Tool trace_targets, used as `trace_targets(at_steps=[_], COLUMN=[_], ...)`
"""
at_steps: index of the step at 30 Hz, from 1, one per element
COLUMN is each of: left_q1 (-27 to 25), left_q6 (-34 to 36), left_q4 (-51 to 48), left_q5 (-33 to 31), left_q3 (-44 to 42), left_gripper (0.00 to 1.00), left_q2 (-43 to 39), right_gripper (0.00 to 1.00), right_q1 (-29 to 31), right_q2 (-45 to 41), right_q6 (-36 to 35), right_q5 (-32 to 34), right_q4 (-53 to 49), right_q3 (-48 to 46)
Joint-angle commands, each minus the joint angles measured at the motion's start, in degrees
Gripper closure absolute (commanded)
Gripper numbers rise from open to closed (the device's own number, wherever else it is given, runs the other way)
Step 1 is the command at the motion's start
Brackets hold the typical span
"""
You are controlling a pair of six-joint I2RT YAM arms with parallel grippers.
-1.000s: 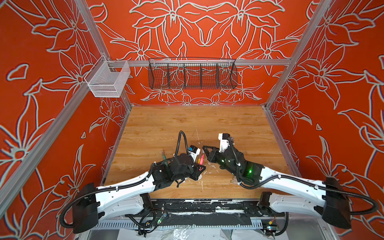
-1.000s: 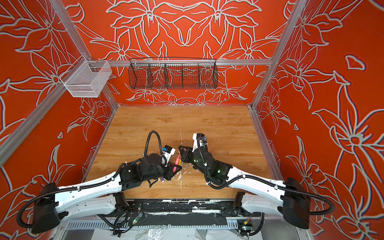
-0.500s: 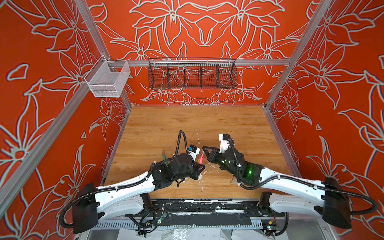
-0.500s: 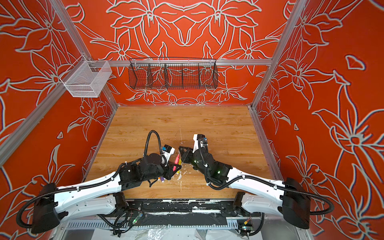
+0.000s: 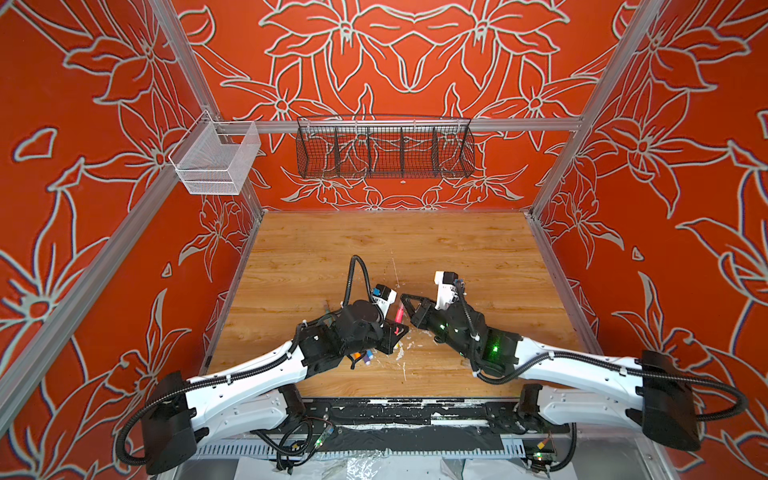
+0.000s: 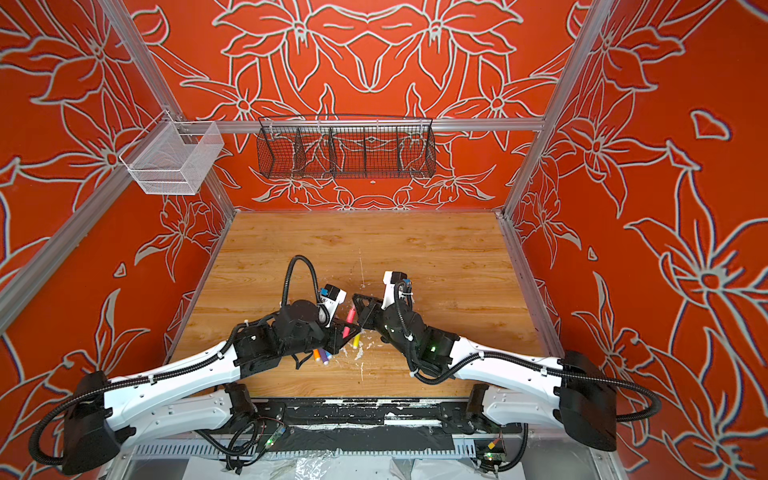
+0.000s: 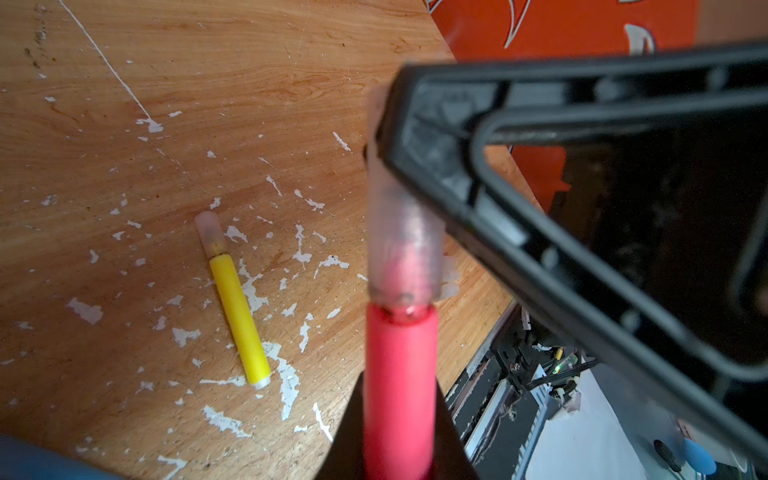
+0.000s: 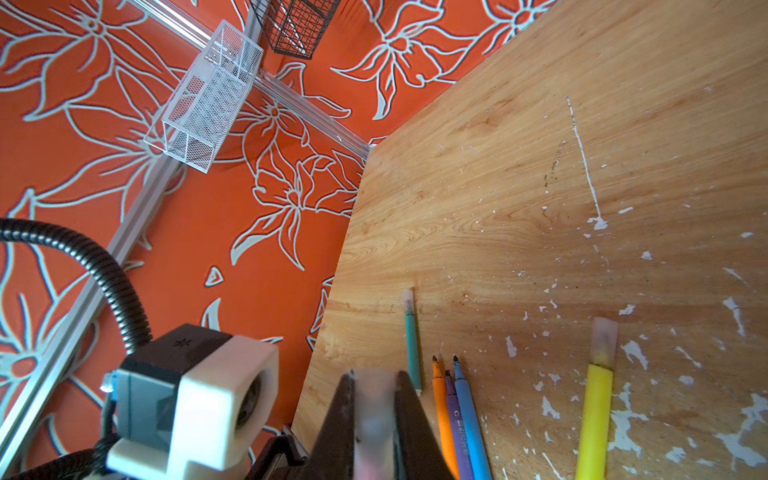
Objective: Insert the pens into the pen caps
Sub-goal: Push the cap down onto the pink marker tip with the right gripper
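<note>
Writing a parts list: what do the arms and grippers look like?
The left arm and right arm: white shells, black joints, black corrugated cables. The left gripper and right gripper: black triangular frames. White wrist-camera housings; green light on the right.

In a top view, the left arm point(image 5: 249, 374) and the right arm point(image 5: 582, 368) meet low over the front middle of the wooden surface point(image 5: 415, 249). The left claw point(image 5: 398, 332) grips a pink-red pen point(image 5: 400, 318) by its lower end, and the pen stands nearly upright. The right claw point(image 5: 404, 300) is closed at the pen's upper end. An orange pen point(image 5: 357, 356) and a purple pen point(image 5: 368, 357) peek out beneath the left arm, near white flecks point(image 5: 401, 353).
</note>
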Motion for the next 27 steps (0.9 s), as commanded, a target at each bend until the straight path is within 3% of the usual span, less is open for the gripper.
trace_targets(at_steps=[1,7,16,21,27], left_q1=[1.1,1.1,1.01,0.92,0.75], left_q6=[0.93,2.43,4.43,5.24,5.41], left_q4=[5.88,5.89,8.64,8.7,8.44], left_q5=[-1.62,-1.49,0.98,1.71,1.4], left_q3=[1.0,-1.17,-5.03,-5.21,-5.4], left_gripper=[1.0,1.0,1.0,1.0,1.0], left_q2=[-2.95,-2.49,-2.99,-3.62,-4.15], right_gripper=[0.75,0.55,0.41,0.4,0.46], right_q1=[2.42,2.37,1.24,-1.54,-4.47], right_q2=[-2.4,-10.43,-13.31,-9.52,-1.65], right_q6=[-0.94,-6.31,-10.21,-8.09,-5.52], right_q5=[-3.0,1.06,4.17,1.08,-5.85], right_q4=[-3.71,-9.11,-12.08,-11.32,-8.46], right_q3=[-1.85,-0.17,3.34,4.66,7.13])
